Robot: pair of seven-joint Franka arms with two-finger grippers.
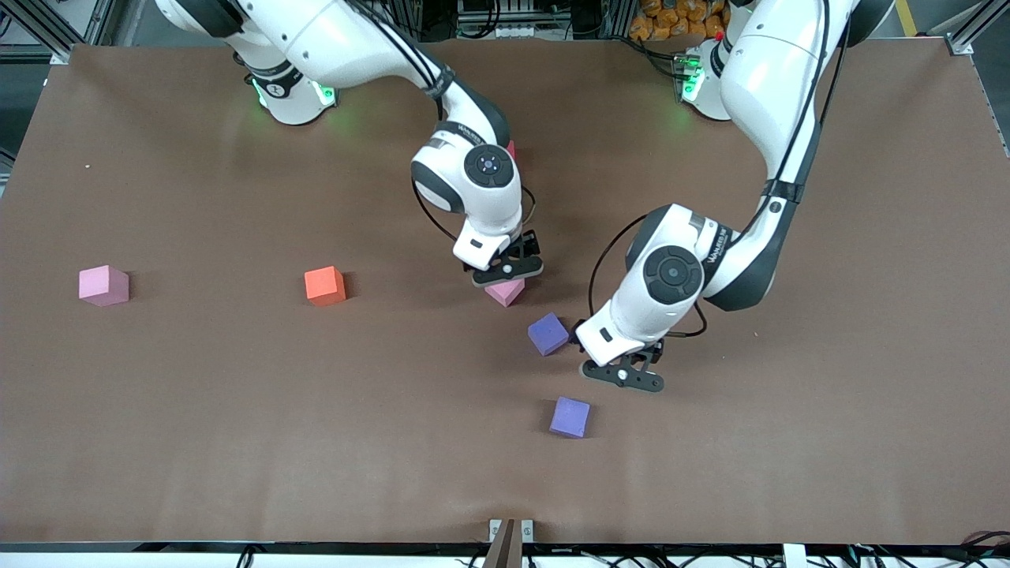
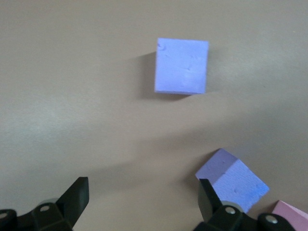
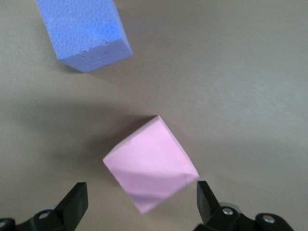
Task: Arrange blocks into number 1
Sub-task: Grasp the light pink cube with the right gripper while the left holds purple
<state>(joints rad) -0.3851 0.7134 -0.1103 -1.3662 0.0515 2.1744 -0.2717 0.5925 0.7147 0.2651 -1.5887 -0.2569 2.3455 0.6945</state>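
We hold the right gripper (image 1: pixel 509 272) wide open and empty over the pink block (image 1: pixel 505 291) to straddle it. The left gripper (image 1: pixel 623 377), also spread and empty, is moving at four o'clock of the darker purple block (image 1: pixel 548 334); the lighter purple block (image 1: pixel 570 416) lies near.

From the front, my right arm covers nearly all of a red block (image 1: pixel 511 148); only a sliver shows beside the wrist. My right end effector (image 1: pixel 507 270) overlaps the top of the pink block (image 1: pixel 505 292) below it. In my left wrist view, the same pink block (image 2: pixel 291 215) is cut off at the picture's corner, and my own fingers (image 2: pixel 77 195) run off the edge. In my right wrist view, the purple block (image 3: pixel 84 33) is cropped at the edge.
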